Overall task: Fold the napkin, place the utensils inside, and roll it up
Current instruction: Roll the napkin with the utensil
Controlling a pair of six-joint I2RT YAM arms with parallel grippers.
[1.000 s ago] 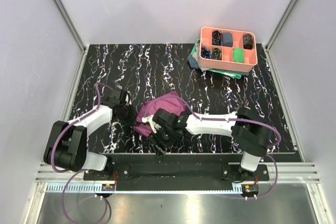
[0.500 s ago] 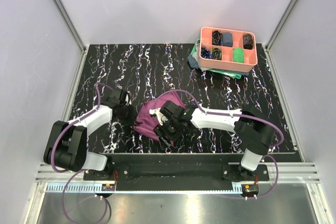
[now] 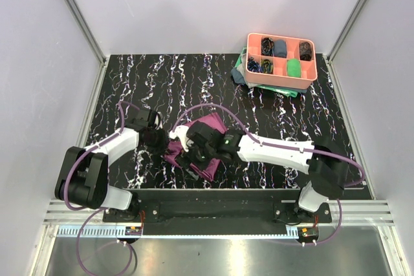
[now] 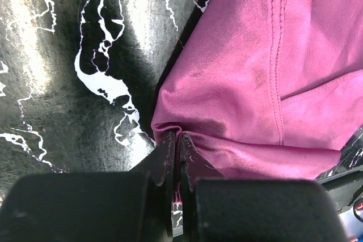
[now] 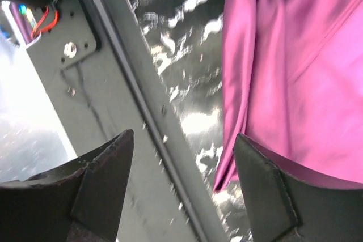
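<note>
Right arm has reached farther left since the earlier frame, and its right gripper [image 3: 193, 154] now hangs over the napkin's near-left part. Its jaws have spread wider.

Right wrist view: right gripper [image 5: 182, 138], jaws apart, nothing between them. Below the gap lie bare counter and the napkin's [image 5: 295, 66] near edge. Contact between the fingers and the cloth cannot be told.

Left gripper [image 3: 155, 138] is unmoved at the napkin's left side. Left wrist view: left gripper [image 4: 176, 140], jaws together, clamped on a pinched fold at the corner of the napkin [image 4: 255, 77]. The cloth fans out from the pinch, a stitched hem running across it.

Napkin [image 3: 213, 124]: plum-purple, bunched and folded over itself. It lies on the black marbled counter [image 3: 162, 82] at near centre, between the two grippers and partly hidden under the right wrist.

Far right: pink compartment tray [image 3: 278, 82] holding small cloth rolls [image 3: 294, 67], set on a teal-green cloth [image 3: 240, 73], well apart from the napkin.
</note>
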